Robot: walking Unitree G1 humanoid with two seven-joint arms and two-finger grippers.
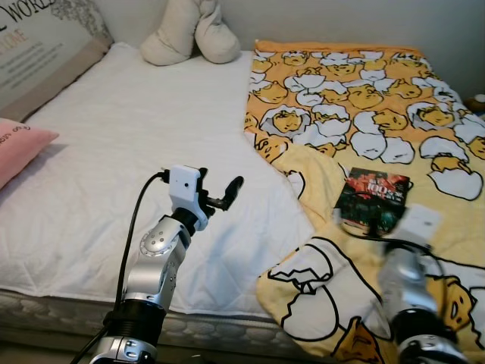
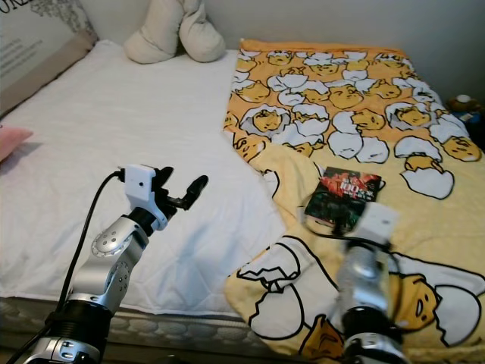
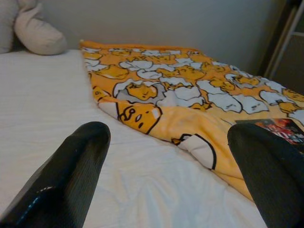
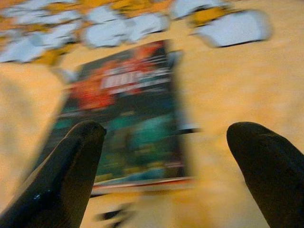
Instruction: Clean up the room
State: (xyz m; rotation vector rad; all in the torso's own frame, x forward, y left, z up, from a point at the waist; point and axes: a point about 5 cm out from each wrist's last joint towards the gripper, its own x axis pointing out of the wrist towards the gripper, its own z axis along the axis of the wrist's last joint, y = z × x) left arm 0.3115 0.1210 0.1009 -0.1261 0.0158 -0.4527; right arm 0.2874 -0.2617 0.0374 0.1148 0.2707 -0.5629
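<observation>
Lower right of the frame, the book (image 1: 373, 199) lies flat on the soft yellow blanket (image 1: 341, 98). The right claw (image 4: 166, 142), spread wide, may snag fabric instead. The left claw (image 1: 223, 191) hangs released over the bed (image 1: 114, 136).

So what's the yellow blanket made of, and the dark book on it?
The blanket looks like soft fleece: it is matte, slightly fuzzy, and falls in thick rounded folds at its edge. The book looks like paper with a glossy printed cover, flat and stiff with a straight edge, though motion blur in the right wrist view leaves the shine uncertain. The right gripper hovers open just before it.
</observation>
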